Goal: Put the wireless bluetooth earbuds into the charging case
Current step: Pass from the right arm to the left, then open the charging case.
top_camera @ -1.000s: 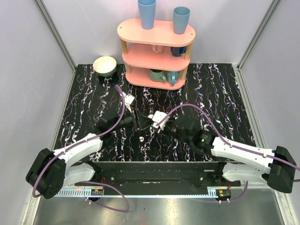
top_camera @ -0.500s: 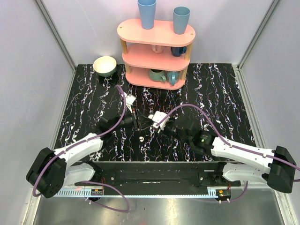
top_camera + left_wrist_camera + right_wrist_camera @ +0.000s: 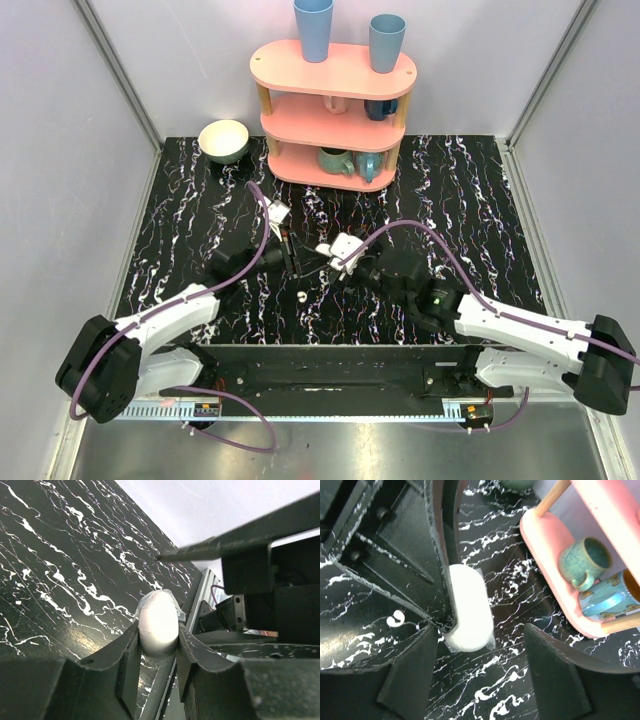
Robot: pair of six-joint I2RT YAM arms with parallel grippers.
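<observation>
The job looks barely begun: the left gripper (image 3: 157, 652) squeezes the charging case (image 3: 158, 622) tight between its jaws over the table (image 3: 470, 200), the right gripper (image 3: 482, 672) waits close by with jaws wide apart, and one earbud (image 3: 396, 618) lies loose on the table, not in yet.

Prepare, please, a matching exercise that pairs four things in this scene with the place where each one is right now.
Things
1. small white oval plastic charging case
2. tiny white glossy earbud
3. cream round bowl
4. tall light-blue cup

Places
A. standing on the top tier of the pink oval shelf
B. lying loose on the black marbled table
C. clamped in the left gripper
D. on the far side of the table, left of the shelf

Pairs: 1-C, 2-B, 3-D, 4-A.
</observation>
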